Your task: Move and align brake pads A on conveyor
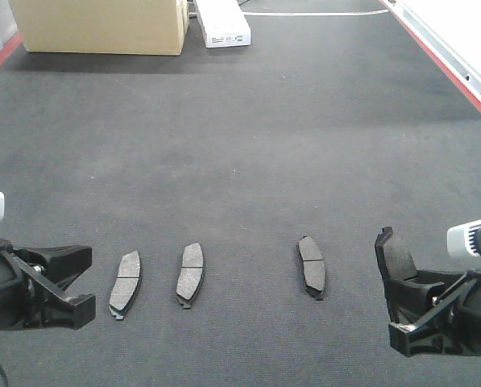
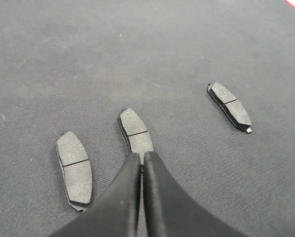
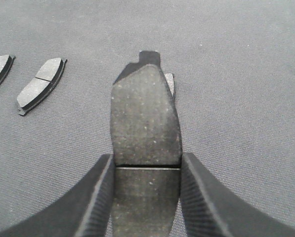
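I am a two-armed robot looking down a wide charcoal conveyor (image 1: 240, 161) with red edge strips. Three brake pads lie flat on it in a loose row near me: the left pad (image 1: 126, 284), the second pad (image 1: 190, 274) just beside it, and the third pad (image 1: 312, 267) set well apart to the right. None sits quite parallel to the others.

My right pincer (image 3: 146, 170) is clamped on the fourth pad (image 3: 145, 123), its two fingers pressing the long edges near the groove, so the pad juts forward and hangs clear of the belt at the right end of the row. My left pincer (image 2: 141, 160) has its fingers pressed together with nothing between them, held high off to the left of the left pad.

To place the held pad well, I judge I should bring it down to the right of the third pad, matching the row's line, turn my wrist so its long axis runs parallel with the others, lower it flat before letting go, and avoid dropping it from a height or tilted, where it could skid or land askew.
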You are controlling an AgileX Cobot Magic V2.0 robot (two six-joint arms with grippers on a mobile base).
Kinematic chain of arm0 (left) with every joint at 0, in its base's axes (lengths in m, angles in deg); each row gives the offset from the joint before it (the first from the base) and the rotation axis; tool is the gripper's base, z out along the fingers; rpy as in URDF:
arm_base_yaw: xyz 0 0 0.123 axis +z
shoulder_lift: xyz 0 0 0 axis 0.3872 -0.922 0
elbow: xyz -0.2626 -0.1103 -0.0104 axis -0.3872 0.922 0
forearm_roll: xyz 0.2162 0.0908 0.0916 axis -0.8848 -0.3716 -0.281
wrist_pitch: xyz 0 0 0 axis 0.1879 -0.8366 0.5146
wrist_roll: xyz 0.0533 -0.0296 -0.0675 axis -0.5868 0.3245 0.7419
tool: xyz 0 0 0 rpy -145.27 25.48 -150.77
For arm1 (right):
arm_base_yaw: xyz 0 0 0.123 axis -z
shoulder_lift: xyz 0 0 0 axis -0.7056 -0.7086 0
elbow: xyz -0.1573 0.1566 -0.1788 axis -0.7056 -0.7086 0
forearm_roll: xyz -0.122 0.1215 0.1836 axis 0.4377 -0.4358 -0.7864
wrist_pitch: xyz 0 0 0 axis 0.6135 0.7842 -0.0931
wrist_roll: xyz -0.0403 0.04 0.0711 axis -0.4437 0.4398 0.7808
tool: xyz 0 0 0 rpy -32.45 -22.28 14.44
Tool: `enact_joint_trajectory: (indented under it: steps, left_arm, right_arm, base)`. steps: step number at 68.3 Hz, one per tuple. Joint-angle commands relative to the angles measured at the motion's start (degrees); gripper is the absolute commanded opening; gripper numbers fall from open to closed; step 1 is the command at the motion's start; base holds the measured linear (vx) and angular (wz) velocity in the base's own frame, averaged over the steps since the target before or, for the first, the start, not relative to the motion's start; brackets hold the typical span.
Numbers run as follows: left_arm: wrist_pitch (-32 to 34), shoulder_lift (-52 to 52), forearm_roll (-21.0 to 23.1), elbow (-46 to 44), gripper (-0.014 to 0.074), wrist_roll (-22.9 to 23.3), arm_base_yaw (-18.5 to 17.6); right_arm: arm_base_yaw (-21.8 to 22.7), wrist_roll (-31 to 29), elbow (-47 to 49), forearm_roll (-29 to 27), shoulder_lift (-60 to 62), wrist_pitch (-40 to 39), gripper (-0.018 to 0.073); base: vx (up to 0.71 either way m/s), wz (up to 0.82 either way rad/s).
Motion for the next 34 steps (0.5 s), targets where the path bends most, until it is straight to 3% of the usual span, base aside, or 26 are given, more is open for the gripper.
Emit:
enact_joint_trajectory:
  steps: [1, 34]
  left_arm:
    - [3.4, 0.5, -0.3, -1.6, -0.0006, 0.2, -0.2]
    - [3.4, 0.5, -0.3, -1.6, -0.0006, 0.2, -0.2]
  right_arm:
    - [0.0, -0.6, 1.8, 0.3, 0.5, -4.8, -0.0008]
    - [0.0, -0.6, 1.8, 0.3, 0.5, -4.8, -0.0008]
  base:
    - [0.0, 0.0]
    - [0.0, 0.0]
